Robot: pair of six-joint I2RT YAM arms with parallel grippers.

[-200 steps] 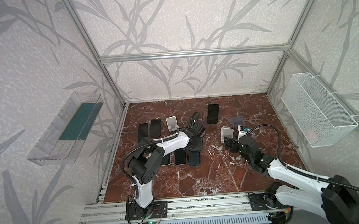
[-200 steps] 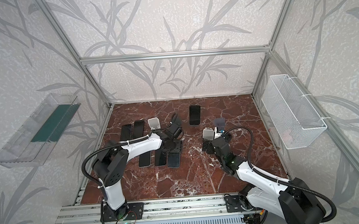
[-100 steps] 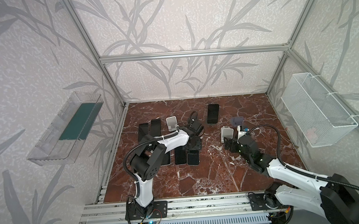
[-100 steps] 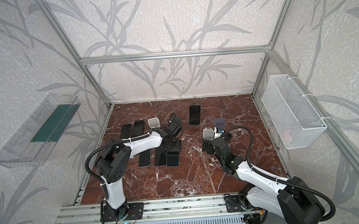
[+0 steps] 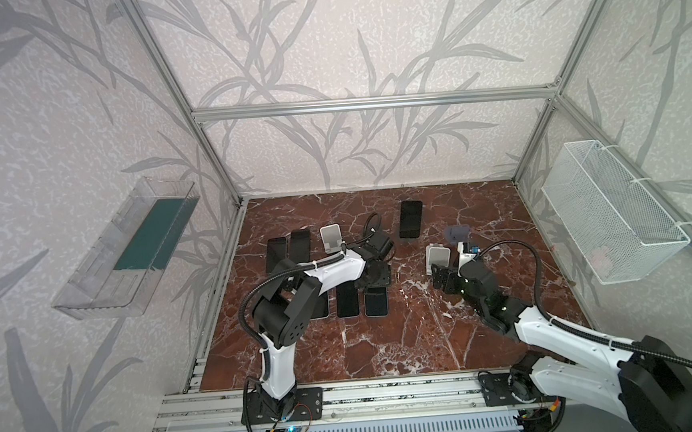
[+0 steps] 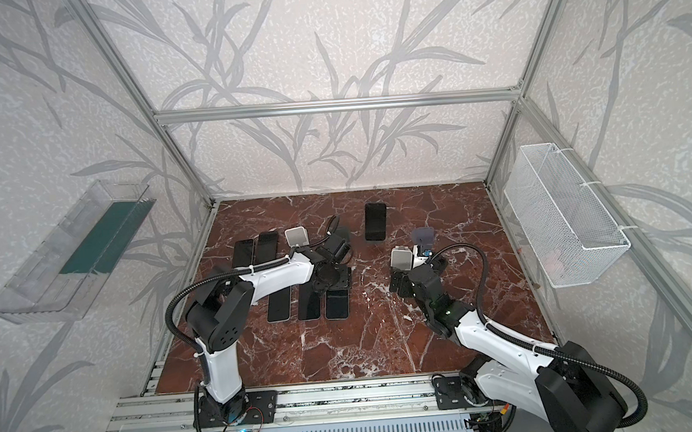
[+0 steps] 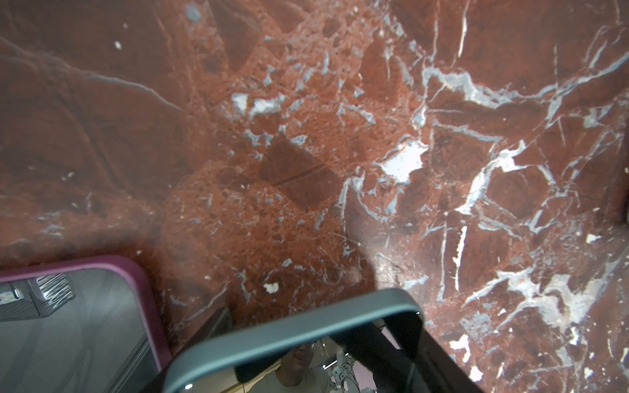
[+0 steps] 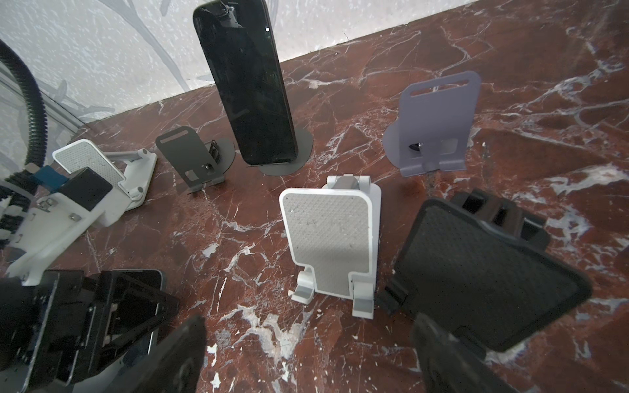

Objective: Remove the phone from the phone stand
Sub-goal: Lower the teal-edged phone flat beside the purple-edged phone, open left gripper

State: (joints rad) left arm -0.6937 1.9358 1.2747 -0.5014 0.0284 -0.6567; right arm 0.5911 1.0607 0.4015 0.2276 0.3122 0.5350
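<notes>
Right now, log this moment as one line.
left claw: shut on grey phone | right claw: open | black phone: upright on round stand

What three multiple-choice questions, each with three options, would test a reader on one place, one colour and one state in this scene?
1. Where is the phone that leans on the round-based stand?
A. Toward the back of the marble table
B. In the wire basket
C. At the front edge

2. What colour is the empty stand just beyond the black stand?
A. Green
B. Lavender
C. Yellow

3. In what state is the right gripper?
A. Open, holding nothing
B. Shut on a phone
C. Shut on a white stand

Answers:
1 A: both top views show it in the table's back half.
2 B: the right wrist view shows its pale purple plate.
3 A: the right wrist view shows its fingers wide apart with only bare marble between them.
</notes>
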